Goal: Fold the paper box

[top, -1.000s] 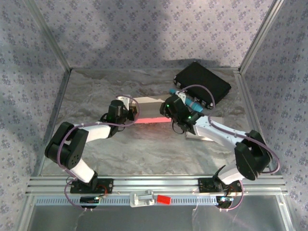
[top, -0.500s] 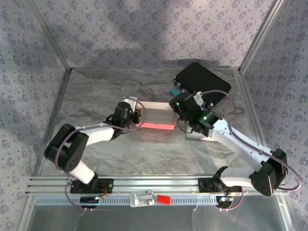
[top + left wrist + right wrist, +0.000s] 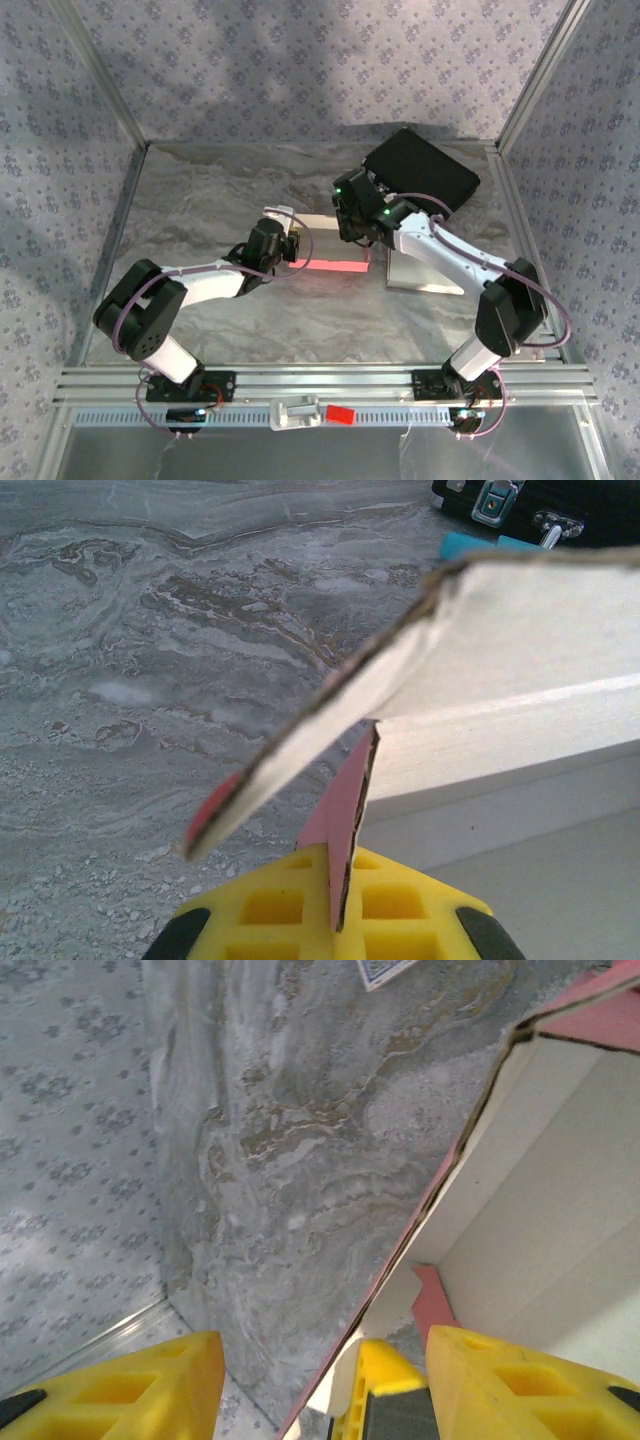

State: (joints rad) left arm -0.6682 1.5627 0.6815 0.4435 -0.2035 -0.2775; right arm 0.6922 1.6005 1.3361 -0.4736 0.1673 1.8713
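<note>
The paper box [image 3: 322,232] lies half-formed at the table's middle, white inside with a red outer face along its near side. My left gripper [image 3: 287,244] is at the box's left end. In the left wrist view its yellow fingers [image 3: 270,905] are shut on an upright red flap [image 3: 347,810] of the box [image 3: 530,670], and another flap slants above. My right gripper [image 3: 356,216] hangs over the box's far right corner. It [image 3: 320,1390] stands open, and a side wall [image 3: 450,1180] of the box runs between its fingers.
A black latched case [image 3: 420,170] lies at the back right, with a blue item [image 3: 465,545] beside it. A flat pale sheet [image 3: 425,275] rests right of the box. Patterned walls enclose the table and a metal rail [image 3: 320,380] runs along the front.
The right gripper has swung left and back, from the box's right end to over its far right corner. The left gripper has shifted slightly right, still holding the flap.
</note>
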